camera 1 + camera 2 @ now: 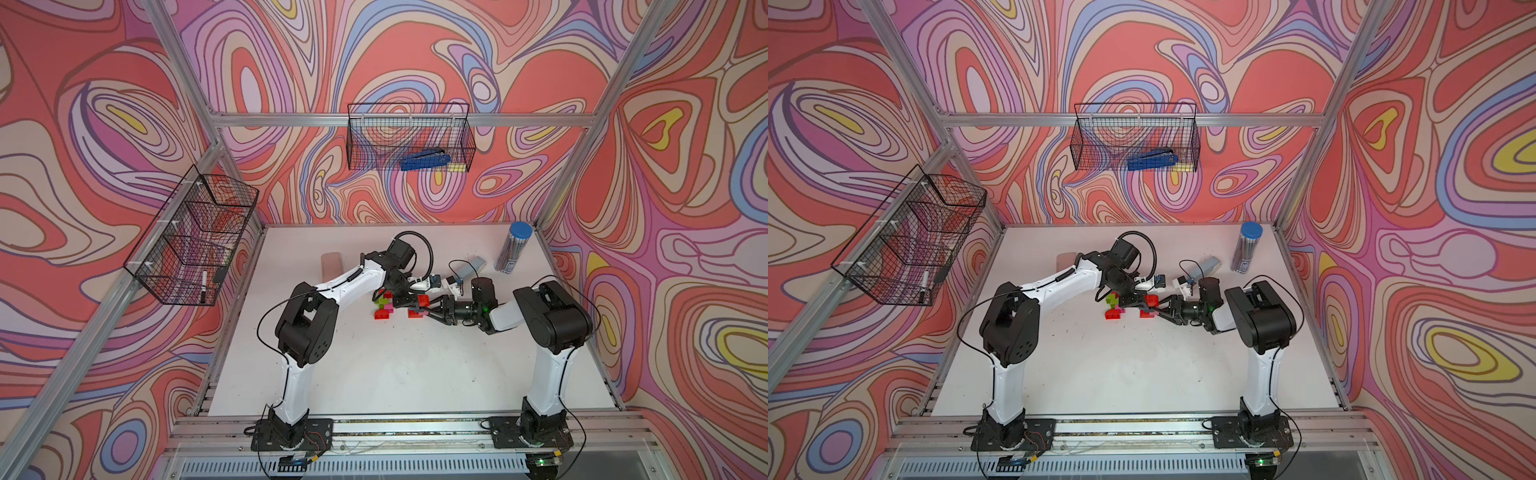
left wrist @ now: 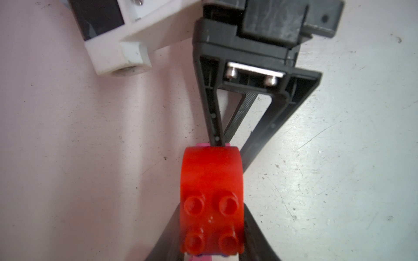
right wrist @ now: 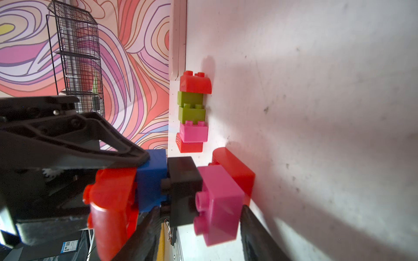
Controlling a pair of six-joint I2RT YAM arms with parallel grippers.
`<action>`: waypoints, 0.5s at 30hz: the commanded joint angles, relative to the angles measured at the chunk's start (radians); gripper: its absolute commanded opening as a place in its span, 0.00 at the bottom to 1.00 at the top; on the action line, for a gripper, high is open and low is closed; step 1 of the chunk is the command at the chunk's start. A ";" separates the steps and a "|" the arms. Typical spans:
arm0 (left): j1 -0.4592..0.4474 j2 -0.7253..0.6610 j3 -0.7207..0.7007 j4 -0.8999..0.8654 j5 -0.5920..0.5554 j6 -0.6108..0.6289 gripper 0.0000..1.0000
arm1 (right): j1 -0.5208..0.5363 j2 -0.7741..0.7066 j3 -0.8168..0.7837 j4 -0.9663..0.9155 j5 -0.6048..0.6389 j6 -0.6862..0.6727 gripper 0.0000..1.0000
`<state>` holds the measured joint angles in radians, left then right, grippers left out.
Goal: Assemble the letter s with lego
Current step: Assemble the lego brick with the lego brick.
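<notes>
A short row of lego hangs just above the white table (image 1: 374, 374) between my two grippers: red (image 3: 113, 203), blue (image 3: 151, 178), black (image 3: 183, 189), pink (image 3: 217, 203) and another red (image 3: 235, 171). My left gripper (image 2: 211, 214) is shut on the rounded red end brick (image 2: 211, 180), studs facing its camera. From the opposite side my right gripper (image 3: 200, 210) closes on the black and pink part of the row; in both top views it meets the left gripper (image 1: 409, 302) at mid-table. A separate stack of red, green and pink bricks (image 1: 384, 305) lies beside them.
A pink oblong case (image 1: 331, 262) lies at the back left of the table. A pale blue-grey stapler (image 1: 473, 266) and a blue-capped tube (image 1: 513, 249) stand at the back right. Wire baskets hang on the back wall (image 1: 409, 137) and the left wall (image 1: 195, 237).
</notes>
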<state>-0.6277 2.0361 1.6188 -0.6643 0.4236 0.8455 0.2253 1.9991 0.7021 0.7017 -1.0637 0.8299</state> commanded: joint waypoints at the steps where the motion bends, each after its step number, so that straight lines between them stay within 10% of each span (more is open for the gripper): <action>1: -0.002 0.011 -0.038 -0.019 -0.077 0.036 0.24 | -0.010 0.034 -0.030 -0.117 0.089 -0.020 0.56; 15: -0.010 0.008 -0.041 -0.002 -0.056 0.008 0.28 | -0.010 0.037 -0.038 -0.051 0.059 0.013 0.56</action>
<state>-0.6342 2.0289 1.6077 -0.6498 0.4156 0.8406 0.2249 1.9991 0.6987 0.7139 -1.0645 0.8360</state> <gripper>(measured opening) 0.351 0.560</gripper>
